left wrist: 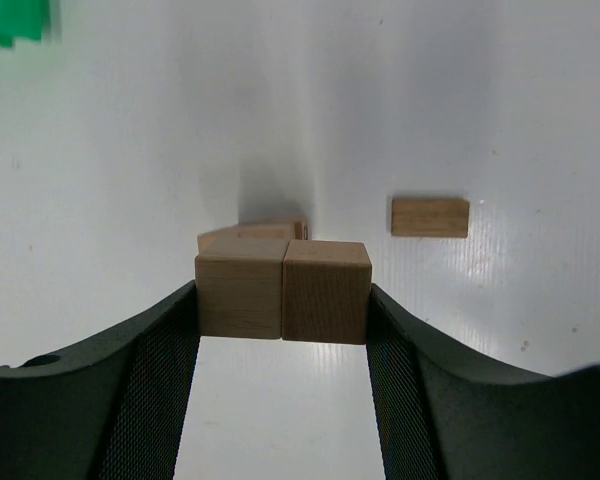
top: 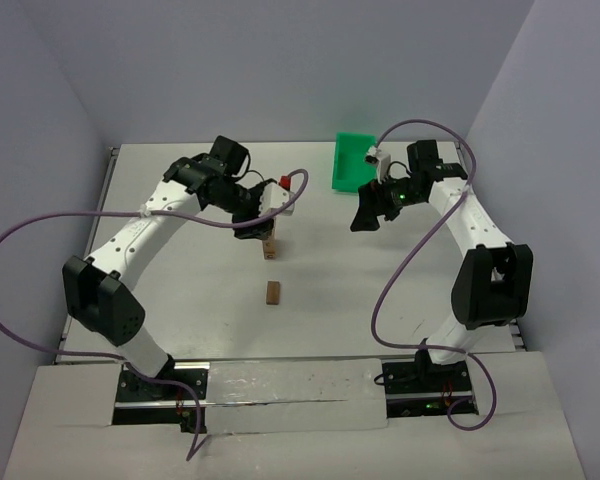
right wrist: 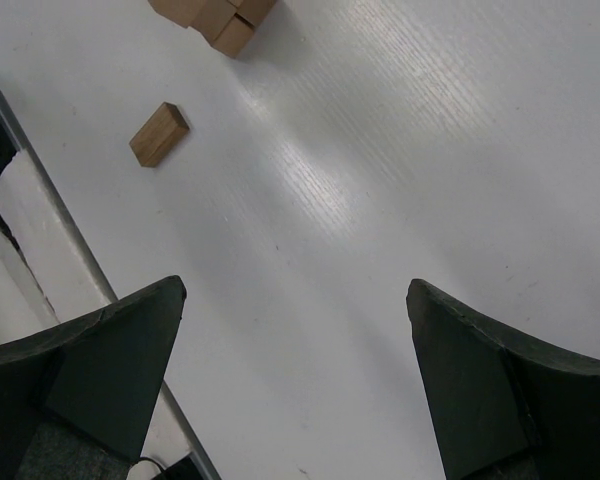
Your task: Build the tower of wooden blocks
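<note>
Left wrist: left gripper (left wrist: 282, 300) clamps two blocks (left wrist: 325, 290) side by side, over the tower (left wrist: 255, 233).
Right gripper (right wrist: 295, 375): spread wide, empty.
Loose block (left wrist: 430, 216): flat on surface (left wrist: 480, 120), apart.

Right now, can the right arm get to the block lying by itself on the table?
Probably yes. The right gripper hangs open and empty, and only bare table lies between it and the lone block. The left gripper, holding two blocks at the tower, is off that path.
</note>
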`<act>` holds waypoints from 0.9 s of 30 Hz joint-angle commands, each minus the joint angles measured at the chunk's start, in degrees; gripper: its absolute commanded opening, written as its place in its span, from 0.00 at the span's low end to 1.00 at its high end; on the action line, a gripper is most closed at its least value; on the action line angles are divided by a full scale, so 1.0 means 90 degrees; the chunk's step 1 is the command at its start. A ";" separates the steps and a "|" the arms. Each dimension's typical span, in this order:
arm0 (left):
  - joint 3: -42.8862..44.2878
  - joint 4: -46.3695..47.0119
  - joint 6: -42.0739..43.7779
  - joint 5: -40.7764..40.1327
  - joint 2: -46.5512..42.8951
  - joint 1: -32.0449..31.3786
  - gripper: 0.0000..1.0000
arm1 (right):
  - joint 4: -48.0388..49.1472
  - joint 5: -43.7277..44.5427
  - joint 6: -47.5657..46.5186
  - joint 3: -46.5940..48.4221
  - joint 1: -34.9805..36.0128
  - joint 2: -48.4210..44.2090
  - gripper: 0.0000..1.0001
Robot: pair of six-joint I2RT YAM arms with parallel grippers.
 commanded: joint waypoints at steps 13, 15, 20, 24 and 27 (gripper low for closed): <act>0.0481 0.0234 -0.0721 -0.0140 0.0820 0.0438 0.02 | -0.0052 -0.0121 0.0063 0.0369 -0.0048 0.0202 1.00; 0.0405 0.0443 -0.0807 -0.0131 0.0849 0.0438 0.02 | -0.0071 -0.0121 0.0064 0.0425 -0.0057 0.0220 1.00; 0.0204 0.0855 -0.1024 -0.0124 0.0864 0.0406 0.03 | -0.0098 -0.0134 0.0047 0.0492 -0.0048 0.0254 1.00; 0.0140 0.0972 -0.1082 -0.0137 0.0983 0.0391 0.05 | -0.0101 -0.0150 0.0044 0.0466 -0.0048 0.0278 1.00; 0.0101 0.1110 -0.1131 -0.0154 0.1051 0.0380 0.05 | -0.0101 -0.0150 0.0034 0.0455 -0.0048 0.0290 1.00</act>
